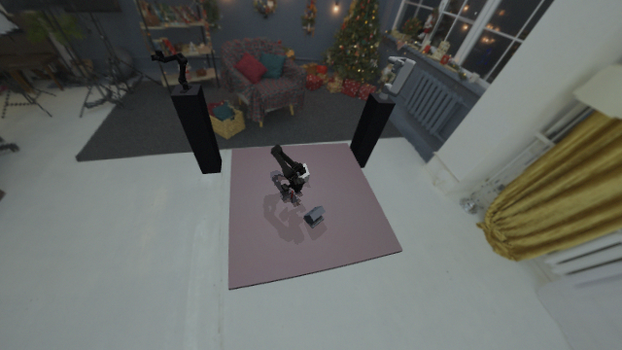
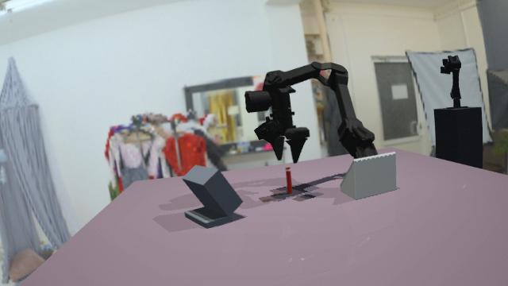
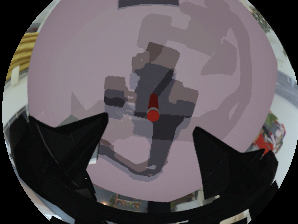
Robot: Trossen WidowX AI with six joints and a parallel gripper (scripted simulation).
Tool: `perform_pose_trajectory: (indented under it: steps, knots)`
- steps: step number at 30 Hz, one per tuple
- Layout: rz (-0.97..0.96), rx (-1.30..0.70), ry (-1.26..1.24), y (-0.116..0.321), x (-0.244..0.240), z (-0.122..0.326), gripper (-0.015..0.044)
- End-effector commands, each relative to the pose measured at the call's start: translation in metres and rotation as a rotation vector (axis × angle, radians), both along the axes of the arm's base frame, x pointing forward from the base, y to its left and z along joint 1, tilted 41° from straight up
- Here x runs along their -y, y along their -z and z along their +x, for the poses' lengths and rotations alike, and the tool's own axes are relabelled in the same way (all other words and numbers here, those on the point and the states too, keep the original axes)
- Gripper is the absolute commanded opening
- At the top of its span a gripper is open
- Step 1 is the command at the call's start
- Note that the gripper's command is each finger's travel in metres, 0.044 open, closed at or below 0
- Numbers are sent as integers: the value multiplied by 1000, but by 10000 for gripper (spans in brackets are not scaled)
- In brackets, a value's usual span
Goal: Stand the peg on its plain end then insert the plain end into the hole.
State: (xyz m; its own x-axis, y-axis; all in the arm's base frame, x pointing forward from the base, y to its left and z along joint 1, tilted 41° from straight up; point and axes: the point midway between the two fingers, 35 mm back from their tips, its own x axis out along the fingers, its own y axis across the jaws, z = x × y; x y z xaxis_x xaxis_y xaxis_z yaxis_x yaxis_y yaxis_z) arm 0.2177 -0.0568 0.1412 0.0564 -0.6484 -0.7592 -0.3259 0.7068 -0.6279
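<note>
Red peg upright on pink tabletop, standing free, white band near top end, plain end down. WidowX arm arched over table; wrist section vert., fingers pointing down.

Gripper: jaws wide, nothing btwn them. Tips above peg top, not touching it. Ext. view: peg lies roughly below the gap btwn fingers. Wrist view: peg top shows btwn the L and R fingertips as pictured, a bit beyond the line joining them.

Dark gray-blue slanted block on its flat base plate, well apart from peg; block leans over the plate. Hole not visible in ext. view; top view too small to tell. Wrist view: only a dark edge of it at upper border.

Lt. gray wedge w/ serrated top edge on table near arm's lower section, on the other side of peg from slanted block in ext. view. Peg btwn the two, apart from both.

Arm's shadow spreads over tabletop around peg foot. Bkgd, top view: xmas tree, plaid armchair, 2 blk pedestals beyond table.
</note>
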Motion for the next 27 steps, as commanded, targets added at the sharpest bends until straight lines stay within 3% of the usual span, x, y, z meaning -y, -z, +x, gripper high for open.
perform_pose_trajectory:
  steps: [1, 27]
  knots:
    - [-4, -1, -3, 4, 4, 1, 440]
    - [-4, 0, -3, 36, 32, 4, 440]
